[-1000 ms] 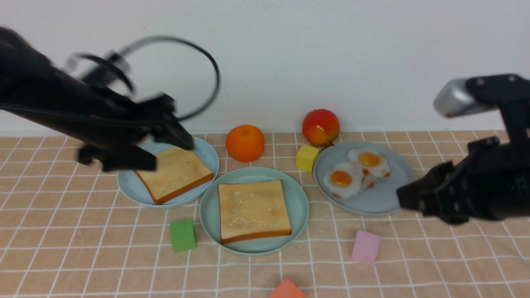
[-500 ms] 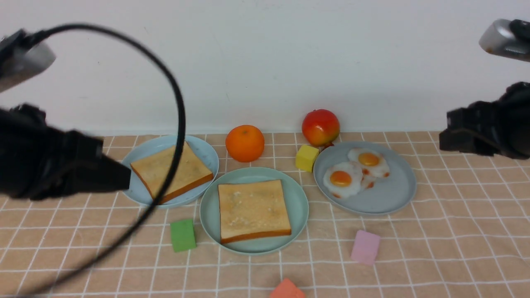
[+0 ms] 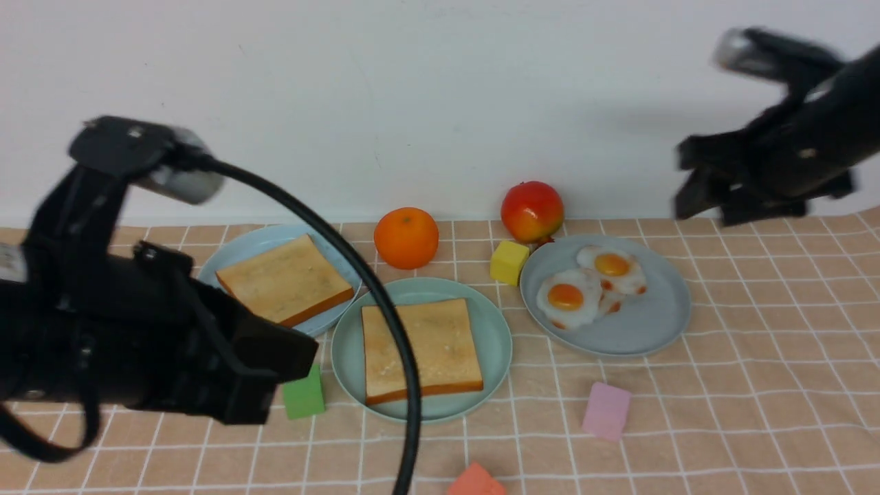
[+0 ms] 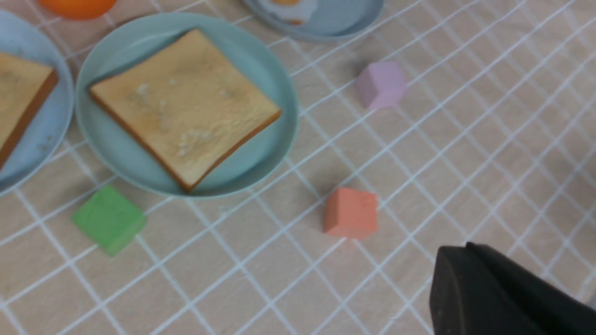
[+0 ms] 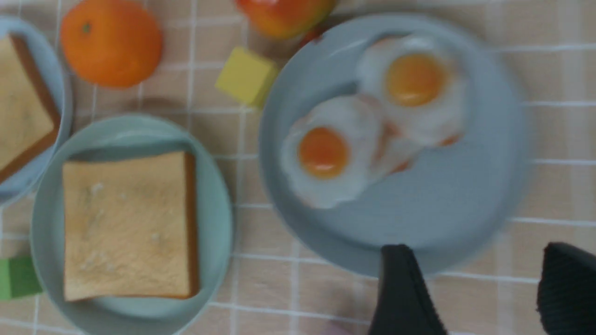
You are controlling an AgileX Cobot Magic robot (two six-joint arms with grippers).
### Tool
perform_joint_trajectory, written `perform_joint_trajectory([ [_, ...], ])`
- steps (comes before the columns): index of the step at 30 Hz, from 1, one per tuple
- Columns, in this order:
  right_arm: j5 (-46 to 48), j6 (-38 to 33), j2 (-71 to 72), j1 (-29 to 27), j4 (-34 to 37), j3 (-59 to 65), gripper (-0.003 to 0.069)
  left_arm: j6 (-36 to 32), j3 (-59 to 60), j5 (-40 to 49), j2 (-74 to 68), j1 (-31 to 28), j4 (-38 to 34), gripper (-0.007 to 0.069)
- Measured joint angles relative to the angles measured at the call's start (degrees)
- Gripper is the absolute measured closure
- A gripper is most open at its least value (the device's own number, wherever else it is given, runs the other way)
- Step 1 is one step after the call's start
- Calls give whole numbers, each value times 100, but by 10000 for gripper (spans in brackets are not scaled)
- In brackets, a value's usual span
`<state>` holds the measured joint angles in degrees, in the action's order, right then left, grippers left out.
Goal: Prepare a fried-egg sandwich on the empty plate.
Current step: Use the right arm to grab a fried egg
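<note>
The mint-green plate (image 3: 496, 337) sits mid-table with one toast slice (image 3: 421, 347) lying flat on it. A second toast slice (image 3: 285, 278) lies on the sky-blue plate (image 3: 344, 258) to its left. Two fried eggs (image 3: 567, 297) lie on the grey-blue plate (image 3: 650, 323) at the right. No stacked sandwich shows. My left gripper (image 3: 302, 361) is shut and empty, high at the near left beside the mint plate; in the left wrist view it (image 4: 465, 249) hangs over bare cloth. My right gripper (image 3: 687, 185) is open and empty, high behind the egg plate, and is also in the right wrist view (image 5: 479, 274).
An orange (image 3: 406, 237), a red fruit (image 3: 532, 210) and a yellow cube (image 3: 509, 262) stand behind the plates. A green cube (image 3: 304, 395), a pink cube (image 3: 607, 410) and a coral cube (image 3: 476, 481) lie in front. My left arm's black cable (image 3: 385, 309) crosses before the mint plate.
My left arm has pulled back from over the sky-blue plate to the near left and risen higher. My right arm has moved from the right to the back right and come down a little.
</note>
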<state>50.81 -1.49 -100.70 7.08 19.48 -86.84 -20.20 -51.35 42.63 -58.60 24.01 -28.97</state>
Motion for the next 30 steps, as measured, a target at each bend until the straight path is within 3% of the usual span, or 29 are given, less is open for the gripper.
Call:
perform_joint_trajectory([
  [3, 21, -96, -471, 67, 254, -183, 251, 286, 0, -42, -101, 31, 228, 634],
  [11, 280, -1845, -1522, 93, 483, -884, 251, 542, 6, -46, -143, 43, 351, 627],
  [16, 290, -1667, -1910, 93, 417, -1401, 251, 555, 6, -46, -143, 43, 368, 627],
  [22, 305, -906, -2539, 93, 423, -1823, 251, 560, 11, -46, -143, 43, 368, 622],
  [30, 264, -477, -3012, 93, 973, -1906, 252, 560, 10, -46, -143, 43, 368, 615],
])
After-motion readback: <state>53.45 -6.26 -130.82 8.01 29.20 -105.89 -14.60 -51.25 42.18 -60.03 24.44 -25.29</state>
